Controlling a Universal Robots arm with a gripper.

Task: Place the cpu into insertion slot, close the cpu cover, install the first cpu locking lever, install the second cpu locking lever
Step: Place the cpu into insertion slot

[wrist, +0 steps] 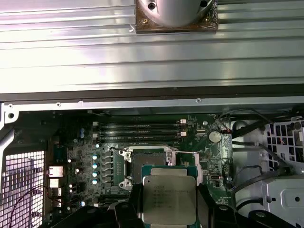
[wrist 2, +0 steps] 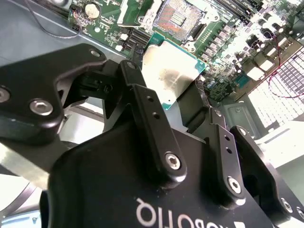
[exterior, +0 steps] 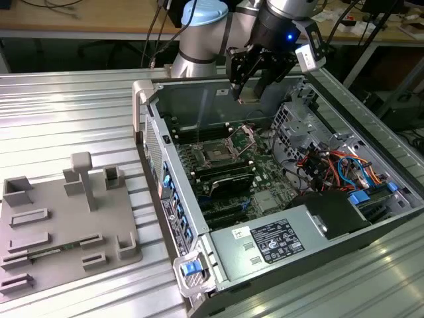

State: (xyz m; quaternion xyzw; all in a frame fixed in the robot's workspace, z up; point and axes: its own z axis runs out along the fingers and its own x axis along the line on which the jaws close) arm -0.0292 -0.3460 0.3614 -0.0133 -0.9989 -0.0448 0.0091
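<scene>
Silver table (exterior: 66,112): ribbed metal sheet; it carries the open case you are working in.
Grey case (exterior: 199,103): sheet-steel box lying flat, its side open to you.
Green motherboard (exterior: 264,177): flat, densely populated board on the case floor.
Black pincer (exterior: 250,91): your pincer is clamped narrowly on opposite edges of the cpu, above the board.
Insertion slot (wrist: 142,166): square dark socket in a silver frame, bare; the chip is near it but apart.
Cpu cover (exterior: 244,136): thin silver frame, apparently raised off the socket.
Cpu (wrist: 169,199): flat square, matt silver-grey lid, thin green rim; held in the air, not seated.
Progress: judge that none of your four steps is complete; seating, cover and both levers are left.
</scene>
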